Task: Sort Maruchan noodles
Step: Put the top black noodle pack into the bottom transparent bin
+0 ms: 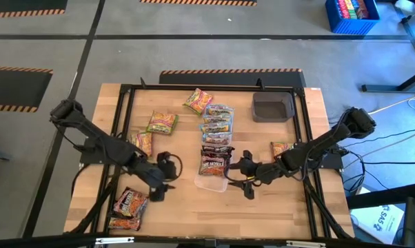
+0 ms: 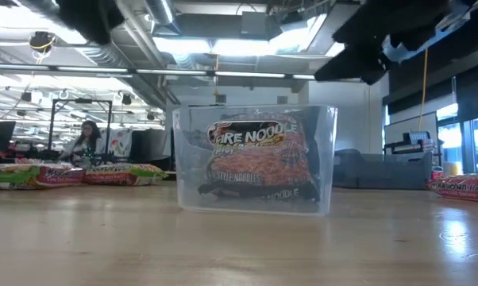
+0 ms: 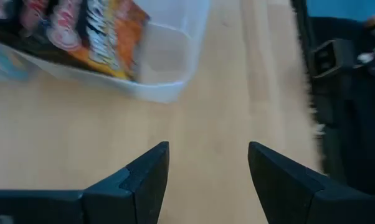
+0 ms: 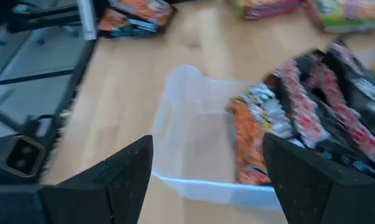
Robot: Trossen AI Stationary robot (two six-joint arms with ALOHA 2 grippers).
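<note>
Maruchan noodles (image 1: 215,122) lie scattered over the worktop (image 1: 283,207); dark packets (image 1: 215,160) rest in the clear tub (image 1: 211,182) near the middle. My left tool (image 1: 160,187) and right tool (image 1: 243,184) hover wide and empty beside it. Next I judge a loose packet near the left front corner (image 1: 129,203) needs gripping.

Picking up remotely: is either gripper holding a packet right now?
No. The left gripper and right gripper both hang open and empty by the clear tub with its maroon noodle packet.
</note>
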